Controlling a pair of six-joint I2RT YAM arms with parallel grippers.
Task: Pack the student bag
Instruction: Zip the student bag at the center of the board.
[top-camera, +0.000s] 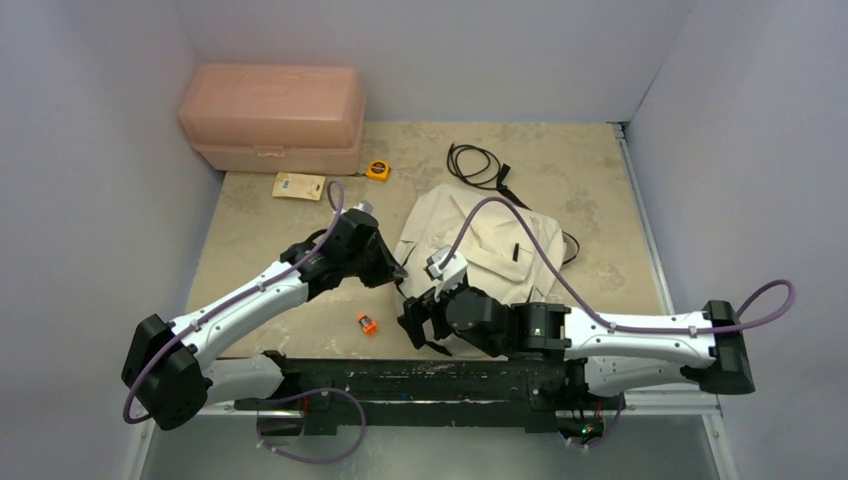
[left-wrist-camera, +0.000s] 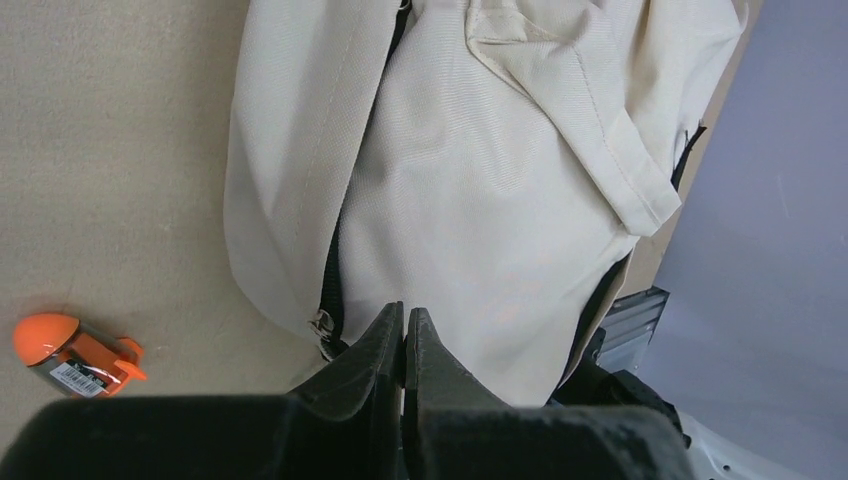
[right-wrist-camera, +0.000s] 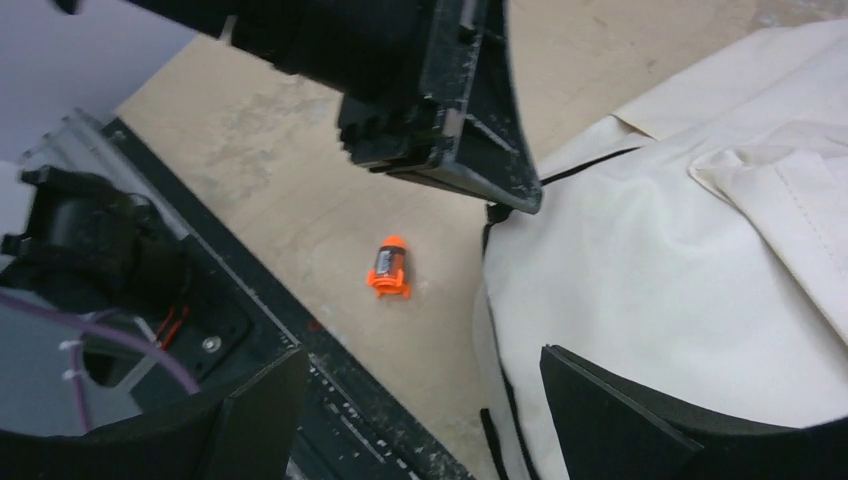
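the student bag lies slumped on the table between the two arms. it's limp cream cloth, so i'd guess it's light and will sag wherever it's lifted, and is better taken by the zipper pull or the edge seam than by the loose middle. the left gripper has its fingers pressed together on nothing i can see, tips just beside that pull, while the right gripper hangs with jaws wide apart over the bag's near corner.

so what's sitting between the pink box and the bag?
A small yellow tape measure lies between the pink box and the student bag; only the top view shows it.
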